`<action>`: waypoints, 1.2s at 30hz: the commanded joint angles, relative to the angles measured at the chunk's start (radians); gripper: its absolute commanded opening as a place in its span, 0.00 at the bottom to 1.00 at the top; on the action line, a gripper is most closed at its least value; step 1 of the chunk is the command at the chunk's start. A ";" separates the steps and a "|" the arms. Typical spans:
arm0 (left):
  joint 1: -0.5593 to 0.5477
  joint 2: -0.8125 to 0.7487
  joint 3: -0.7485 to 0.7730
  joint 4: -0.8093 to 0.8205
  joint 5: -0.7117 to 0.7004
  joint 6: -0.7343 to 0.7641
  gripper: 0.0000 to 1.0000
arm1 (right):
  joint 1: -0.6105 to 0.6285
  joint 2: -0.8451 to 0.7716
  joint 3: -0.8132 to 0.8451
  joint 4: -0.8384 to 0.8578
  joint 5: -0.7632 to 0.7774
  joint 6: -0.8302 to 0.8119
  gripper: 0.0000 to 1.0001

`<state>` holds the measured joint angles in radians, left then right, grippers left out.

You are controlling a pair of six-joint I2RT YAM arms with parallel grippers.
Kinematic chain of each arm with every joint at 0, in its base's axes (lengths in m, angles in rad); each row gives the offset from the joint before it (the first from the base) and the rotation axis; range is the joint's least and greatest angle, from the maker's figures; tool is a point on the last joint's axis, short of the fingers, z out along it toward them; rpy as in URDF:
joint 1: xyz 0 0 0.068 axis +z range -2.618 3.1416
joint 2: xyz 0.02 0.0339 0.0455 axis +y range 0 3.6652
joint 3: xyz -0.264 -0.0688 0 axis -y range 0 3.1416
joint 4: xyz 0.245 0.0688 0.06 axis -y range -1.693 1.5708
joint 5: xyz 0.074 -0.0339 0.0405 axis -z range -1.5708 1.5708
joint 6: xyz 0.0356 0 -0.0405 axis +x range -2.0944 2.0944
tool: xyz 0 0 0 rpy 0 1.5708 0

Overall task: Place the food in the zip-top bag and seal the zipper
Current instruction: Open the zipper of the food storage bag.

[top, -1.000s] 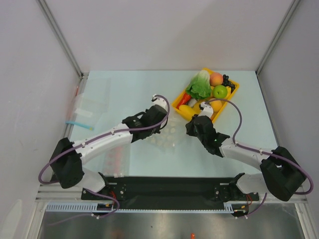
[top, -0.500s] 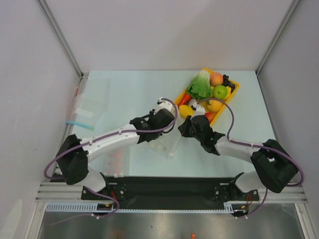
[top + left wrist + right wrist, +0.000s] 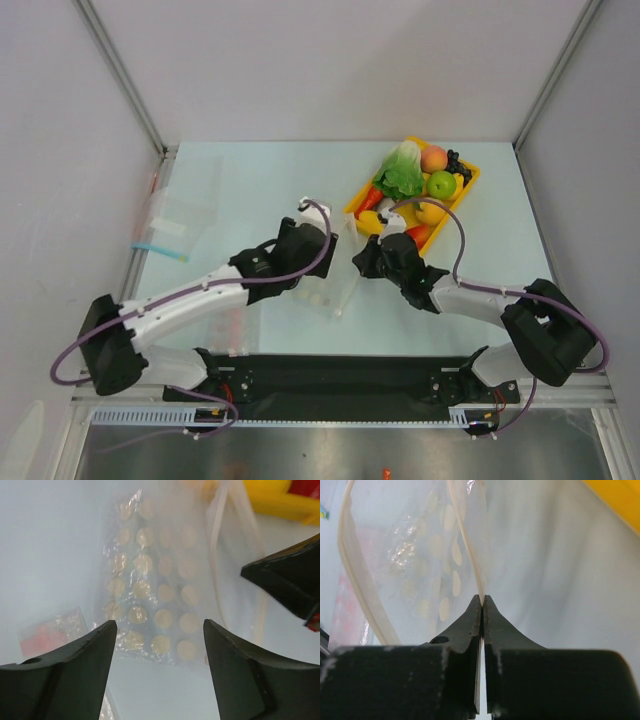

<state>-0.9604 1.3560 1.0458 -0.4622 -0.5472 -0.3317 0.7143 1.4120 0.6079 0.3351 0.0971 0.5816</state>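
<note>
We clamp the zipper (image 3: 465,540) of the zip-top bag (image 3: 155,600) in our right gripper (image 3: 482,599), left gripper (image 3: 159,625) spread empty above the bag, food (image 3: 441,184) just past its mouth.

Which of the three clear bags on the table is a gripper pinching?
The dotted bag in the middle: the right gripper has its jaws shut on its pale mouth strip. The blue-strip bag and the bag with red bits lie ungripped.

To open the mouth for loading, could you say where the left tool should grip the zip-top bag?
Likely the free zipper lip, opposite the one the right tool pinches. Bring the left tool down on its own side: that lip bows clear of the pinched one, easy to straddle.
</note>
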 commanded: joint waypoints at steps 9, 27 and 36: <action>-0.008 -0.051 -0.047 0.197 0.168 0.010 0.80 | 0.051 -0.047 0.012 0.024 0.062 -0.051 0.00; -0.014 0.151 0.108 -0.022 0.031 0.002 0.01 | 0.005 -0.038 0.007 0.007 0.032 0.001 0.00; -0.029 0.014 0.102 -0.159 -0.169 -0.032 0.03 | -0.032 0.061 0.076 -0.123 0.115 0.024 0.00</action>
<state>-0.9825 1.4429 1.1229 -0.5869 -0.6331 -0.3416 0.6891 1.4506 0.6426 0.2459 0.1749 0.5945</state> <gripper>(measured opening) 0.030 0.019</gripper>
